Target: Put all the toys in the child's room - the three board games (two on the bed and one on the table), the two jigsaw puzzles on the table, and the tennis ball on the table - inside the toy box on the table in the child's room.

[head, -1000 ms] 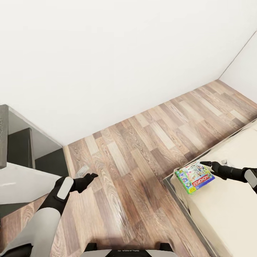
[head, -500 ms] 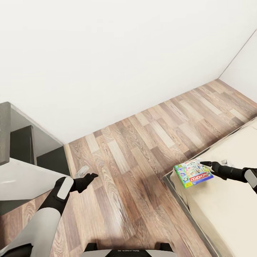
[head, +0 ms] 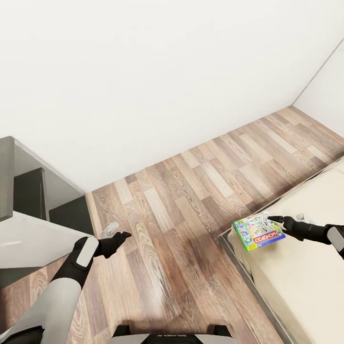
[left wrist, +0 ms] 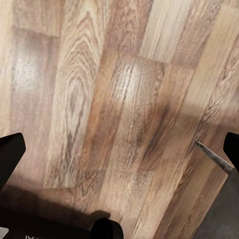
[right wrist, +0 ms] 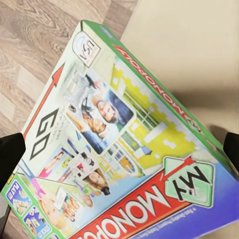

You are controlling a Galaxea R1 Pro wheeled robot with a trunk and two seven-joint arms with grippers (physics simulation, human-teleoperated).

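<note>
One board game [head: 258, 232], green-edged with a Monopoly lid, lies tilted on the near corner of the bed [head: 306, 277] and juts over its dark frame. My right gripper [head: 273, 219] reaches in from the right and touches the game's far edge. In the right wrist view the lid [right wrist: 124, 149] lies between and beyond the widely spread fingers of the right gripper [right wrist: 119, 149], which is open. My left gripper [head: 123, 235] hangs open and empty above the plank floor [left wrist: 119, 99]. The toy box, jigsaw puzzles and tennis ball are out of view.
The table [head: 28, 239] stands at the left, its light grey wing near my left arm and its dark grey wing [head: 5, 177] behind. A white wall runs along the back. Wood floor [head: 181, 229] stretches between table and bed.
One second ago the board game sat lower and more steeply tilted. It has since shifted slightly up and left. Over the last half second nothing has moved.
</note>
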